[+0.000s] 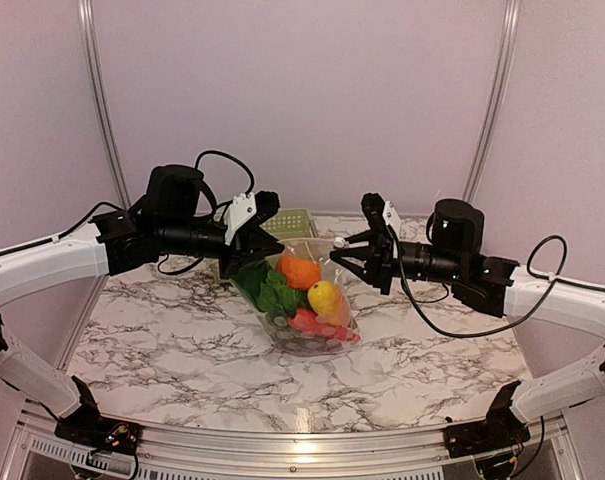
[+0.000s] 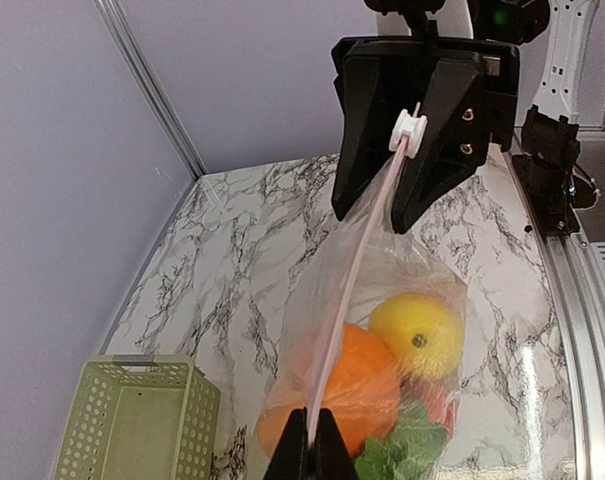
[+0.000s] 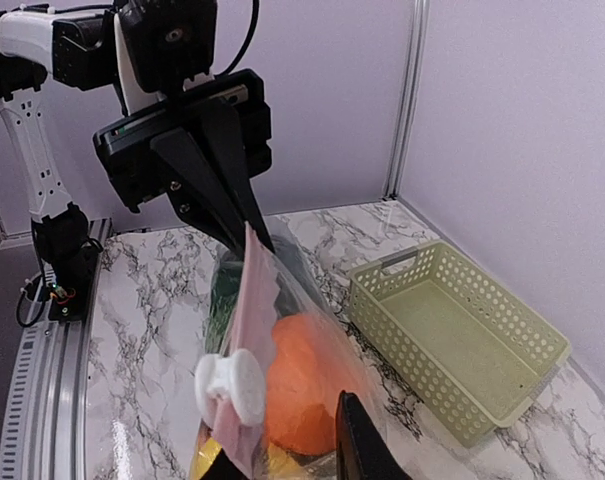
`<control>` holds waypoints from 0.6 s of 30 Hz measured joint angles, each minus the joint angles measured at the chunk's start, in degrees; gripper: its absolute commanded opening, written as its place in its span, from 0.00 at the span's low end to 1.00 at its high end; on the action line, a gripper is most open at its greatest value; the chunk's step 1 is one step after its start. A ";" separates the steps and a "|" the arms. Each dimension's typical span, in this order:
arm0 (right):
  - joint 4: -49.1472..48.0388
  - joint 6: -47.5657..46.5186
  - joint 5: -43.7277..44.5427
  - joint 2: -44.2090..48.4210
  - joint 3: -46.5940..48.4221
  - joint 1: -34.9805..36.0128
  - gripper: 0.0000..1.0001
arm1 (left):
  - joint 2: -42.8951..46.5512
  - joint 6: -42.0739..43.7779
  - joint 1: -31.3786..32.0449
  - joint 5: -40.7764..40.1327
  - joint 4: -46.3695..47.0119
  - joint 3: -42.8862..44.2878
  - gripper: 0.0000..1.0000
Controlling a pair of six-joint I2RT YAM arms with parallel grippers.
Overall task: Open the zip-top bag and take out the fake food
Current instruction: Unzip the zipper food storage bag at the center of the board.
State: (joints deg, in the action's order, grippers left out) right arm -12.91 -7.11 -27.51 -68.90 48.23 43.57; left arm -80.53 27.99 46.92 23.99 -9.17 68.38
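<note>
The zip-top bag (image 1: 307, 300) hangs between my two grippers above the table, its zip strip (image 2: 357, 270) stretched taut. The fake food lies inside: an orange (image 2: 362, 380), a yellow lemon (image 2: 419, 335), green leaves (image 1: 275, 292) and red pieces (image 1: 317, 325). My left gripper (image 2: 312, 445) is shut on one end of the zip strip. At the other end my right gripper (image 3: 282, 435) straddles the strip, with the white slider (image 3: 230, 385) between its fingers. A gap shows between the slider and the right finger (image 3: 367, 450).
A pale green lattice basket (image 1: 292, 218) stands empty on the marble table behind the bag, near the back wall. It lies to the right in the right wrist view (image 3: 452, 340). Metal rails run along the table's edges.
</note>
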 measured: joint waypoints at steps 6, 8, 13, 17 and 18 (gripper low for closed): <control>1.16 0.35 0.92 0.24 2.49 -0.09 0.00 | -0.02 0.28 -0.26 0.00 -0.02 -0.02 0.00; 2.05 0.20 0.98 0.26 3.43 -0.09 0.00 | -0.02 0.33 -0.35 0.04 -0.02 0.00 0.02; 6.38 -0.46 0.96 -0.35 6.21 -0.07 0.00 | -0.02 -0.35 -0.44 0.81 -0.74 1.07 0.37; 9.05 -1.92 1.44 -2.34 8.81 0.96 0.00 | 0.07 -2.14 -0.42 2.73 -0.24 3.58 0.40; 9.62 -2.32 1.70 -2.89 9.46 1.40 0.00 | 0.15 -2.56 -0.42 3.30 -0.02 4.04 0.40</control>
State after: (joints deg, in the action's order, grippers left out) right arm -3.29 -9.43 -25.80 -71.79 57.69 44.97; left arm -80.38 25.43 46.50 27.29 -9.19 72.42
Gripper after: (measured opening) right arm 0.004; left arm 0.392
